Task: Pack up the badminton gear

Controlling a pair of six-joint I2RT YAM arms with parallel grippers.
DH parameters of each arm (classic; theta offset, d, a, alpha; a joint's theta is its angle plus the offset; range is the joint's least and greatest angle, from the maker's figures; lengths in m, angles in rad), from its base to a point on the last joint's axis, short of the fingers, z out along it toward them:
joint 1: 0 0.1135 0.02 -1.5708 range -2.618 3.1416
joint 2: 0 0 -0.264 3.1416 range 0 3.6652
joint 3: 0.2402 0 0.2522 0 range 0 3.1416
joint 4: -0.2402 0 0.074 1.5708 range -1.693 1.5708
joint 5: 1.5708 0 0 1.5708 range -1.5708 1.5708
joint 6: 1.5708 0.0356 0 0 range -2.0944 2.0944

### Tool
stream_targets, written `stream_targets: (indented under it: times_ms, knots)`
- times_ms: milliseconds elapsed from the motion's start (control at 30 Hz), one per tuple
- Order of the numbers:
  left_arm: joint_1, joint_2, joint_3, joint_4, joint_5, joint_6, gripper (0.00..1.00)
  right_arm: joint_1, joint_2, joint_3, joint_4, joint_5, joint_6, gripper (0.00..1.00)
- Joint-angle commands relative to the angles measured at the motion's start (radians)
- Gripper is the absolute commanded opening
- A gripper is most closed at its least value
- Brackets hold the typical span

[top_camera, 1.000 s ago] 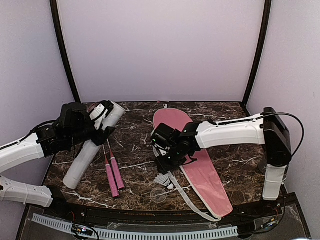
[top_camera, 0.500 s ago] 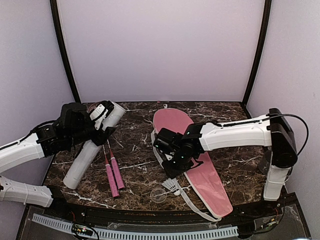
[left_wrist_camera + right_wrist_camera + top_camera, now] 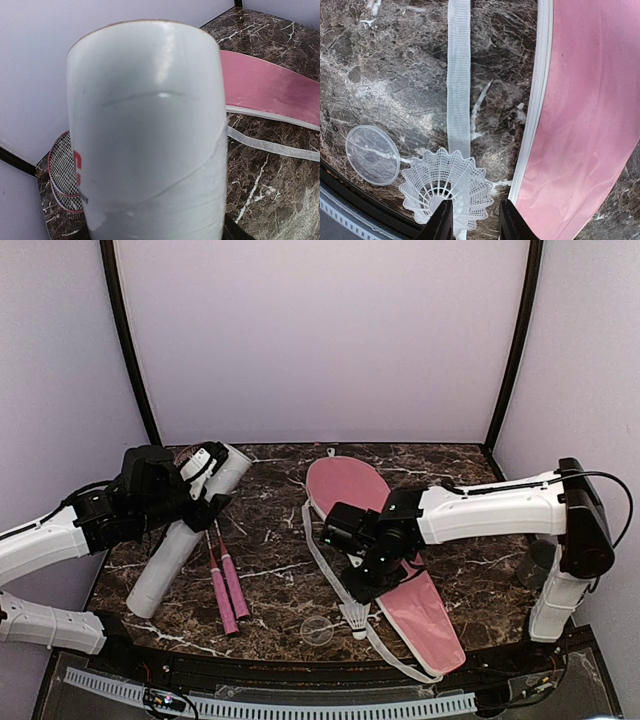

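The step in hand is loading a shuttlecock into its container. The left claw [image 3: 205, 480] is clenched around the long white tube [image 3: 170, 555] near its upper end. It holds the tube tilted, with the low end down by the front left of the dark marbled surface [image 3: 270, 540] and the mouth raised toward the back.

The right claw [image 3: 475, 222] hangs over the white shuttlecock with a netted skirt [image 3: 445, 185], which sits near the front edge. The shuttlecock touches the white woven strap [image 3: 458, 75] of the pink racket-shaped bag [image 3: 590, 100] and lies just beside a clear round lid [image 3: 372, 155]. The claw's fingers stand partly apart, one overlapping the skirt and the other toward the bag's edge. I cannot tell whether they are pinching the shuttlecock or only bracketing it.

The two thin red-framed rackets with pink handles [image 3: 228, 590] lie beside the tube, not yet in the bag.

The next move probably calls for a gentle, centred pinch, since the skirt looks easy to crush. The lift needs to clear the strap, then the arm would carry the shuttlecock across to the raised mouth of the tube. The shuttlecock would have to line up with the tube's axis to slide in. The lid would likely go on afterwards.
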Motion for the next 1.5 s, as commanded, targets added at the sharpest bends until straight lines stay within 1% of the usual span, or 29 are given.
stream_targets:
  times_ms: [0, 200, 367, 433, 567, 700, 833, 967, 1033, 1133, 1267, 1467]
  knots:
    - [0.004, -0.004, 0.018, 0.011, 0.003, 0.002, 0.59, 0.016, -0.058, -0.031, -0.04, -0.006, 0.05, 0.32]
    - [0.003, -0.005, 0.018, 0.009, 0.005, 0.002, 0.59, 0.017, -0.116, -0.099, -0.004, -0.013, 0.066, 0.33]
    - [0.003, -0.006, 0.016, 0.008, 0.017, 0.004, 0.59, 0.001, -0.172, -0.177, 0.136, -0.099, 0.023, 0.38]
    - [0.003, -0.006, 0.015, 0.009, 0.018, 0.005, 0.6, -0.024, -0.189, -0.244, 0.189, -0.121, 0.025, 0.38]
    - [0.004, -0.003, 0.016, 0.009, 0.012, 0.007, 0.59, -0.087, -0.279, -0.335, 0.28, -0.159, 0.045, 0.39]
    - [0.003, 0.001, 0.015, 0.009, 0.009, 0.007, 0.6, -0.144, -0.363, -0.402, 0.371, -0.21, 0.049, 0.44]
    - [0.004, 0.003, 0.016, 0.01, 0.007, 0.006, 0.59, -0.179, -0.42, -0.468, 0.448, -0.261, 0.063, 0.48]
    - [0.003, 0.004, 0.015, 0.011, 0.01, 0.006, 0.6, -0.179, -0.456, -0.531, 0.573, -0.36, 0.042, 0.57]
    - [0.004, 0.007, 0.015, 0.01, 0.012, 0.006, 0.59, -0.178, -0.458, -0.545, 0.607, -0.36, 0.027, 0.6]
    - [0.003, 0.009, 0.015, 0.01, 0.018, 0.006, 0.6, -0.179, -0.423, -0.538, 0.613, -0.349, -0.019, 0.6]
    - [0.004, 0.011, 0.016, 0.01, 0.019, 0.009, 0.6, -0.178, -0.366, -0.523, 0.672, -0.381, -0.071, 0.61]
    - [0.004, 0.008, 0.014, 0.008, 0.022, 0.01, 0.6, -0.18, -0.289, -0.464, 0.726, -0.434, -0.16, 0.66]
